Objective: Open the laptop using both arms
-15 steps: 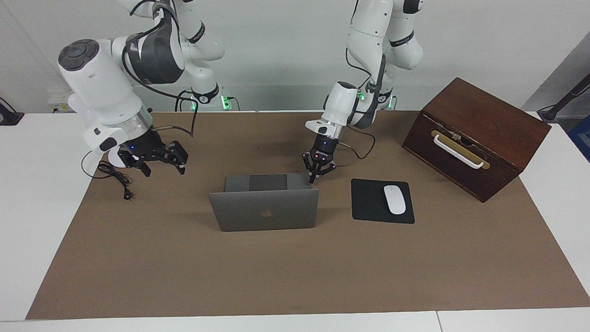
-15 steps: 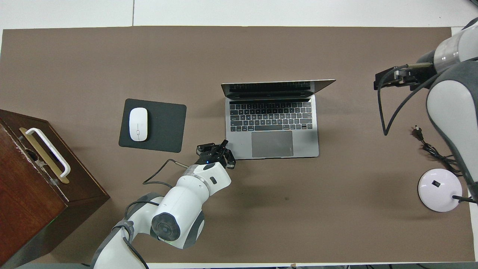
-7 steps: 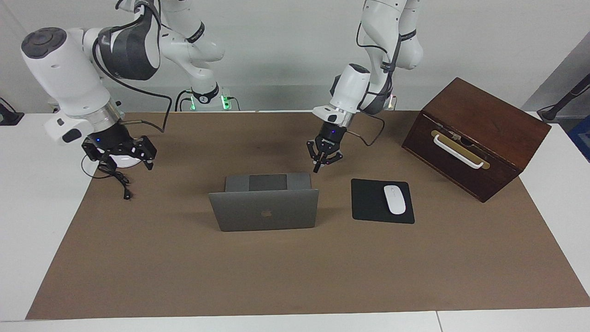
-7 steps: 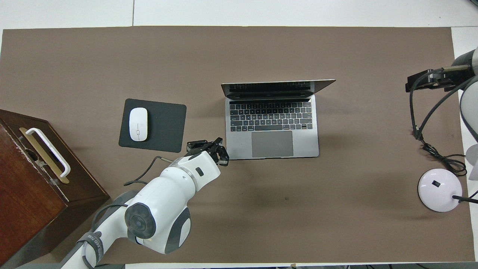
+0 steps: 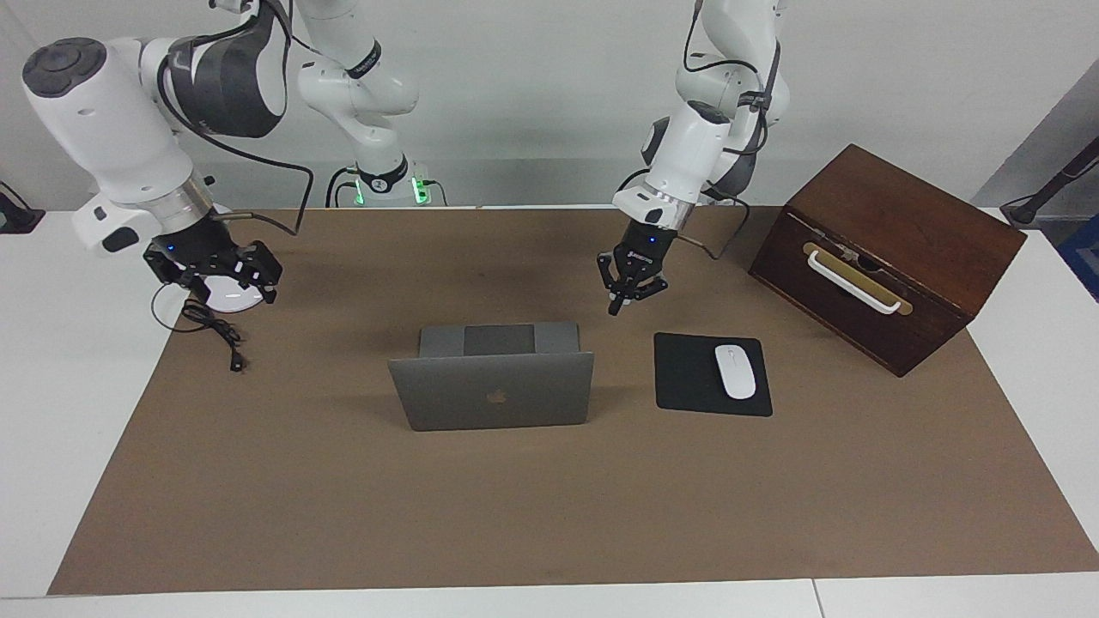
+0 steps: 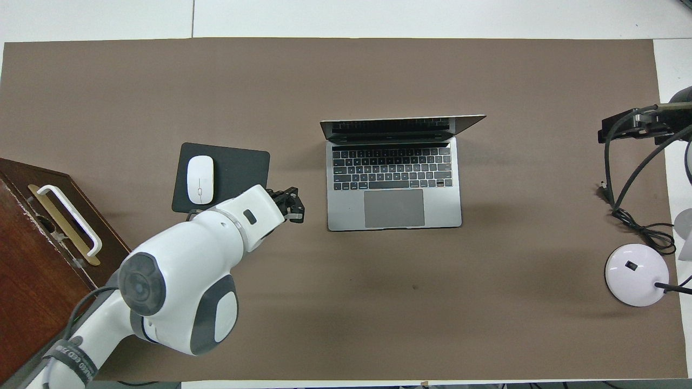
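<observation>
Apple logo centred on laptop (image 5: pixel 492 402) lid; no other text or label legible.

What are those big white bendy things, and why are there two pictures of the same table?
They are two robot arms. Each ends in a small black gripper, its pinching hand. One picture looks from across the table toward the robots; the other looks down from above them. On the brown mat stands an open laptop, with a white mouse on a black mouse pad beside it, and a wooden box with a white handle toward the left arm's end. The left gripper is shut and empty, raised over the mat beside the laptop. The right gripper is open over the table near a round white lamp base and holds nothing.
</observation>
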Controlling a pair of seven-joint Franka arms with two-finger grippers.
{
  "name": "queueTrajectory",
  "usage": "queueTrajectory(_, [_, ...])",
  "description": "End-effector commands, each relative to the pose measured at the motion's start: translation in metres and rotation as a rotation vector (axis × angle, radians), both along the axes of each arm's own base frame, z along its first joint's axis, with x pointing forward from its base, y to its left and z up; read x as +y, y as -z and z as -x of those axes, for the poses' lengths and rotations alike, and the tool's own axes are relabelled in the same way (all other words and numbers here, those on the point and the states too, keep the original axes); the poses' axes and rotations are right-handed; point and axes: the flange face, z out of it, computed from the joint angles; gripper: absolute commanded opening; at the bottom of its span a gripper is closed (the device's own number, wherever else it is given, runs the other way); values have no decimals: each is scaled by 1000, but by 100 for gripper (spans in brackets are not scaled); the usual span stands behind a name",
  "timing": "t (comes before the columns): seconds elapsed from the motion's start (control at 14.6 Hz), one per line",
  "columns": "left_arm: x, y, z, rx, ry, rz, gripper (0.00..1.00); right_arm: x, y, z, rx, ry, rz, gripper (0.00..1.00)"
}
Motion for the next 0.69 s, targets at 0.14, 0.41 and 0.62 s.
queueTrajectory(0.14, [49, -67, -24, 71, 16, -51, 0, 5, 2, 13, 17, 25, 7, 100])
queueTrajectory(0.41, [91, -117, -35, 122, 30, -168, 0, -1, -9, 20, 22, 50, -22, 100])
queueTrajectory(0.62, [120, -149, -43, 159, 36, -248, 0, 1, -9, 19, 22, 47, -23, 100])
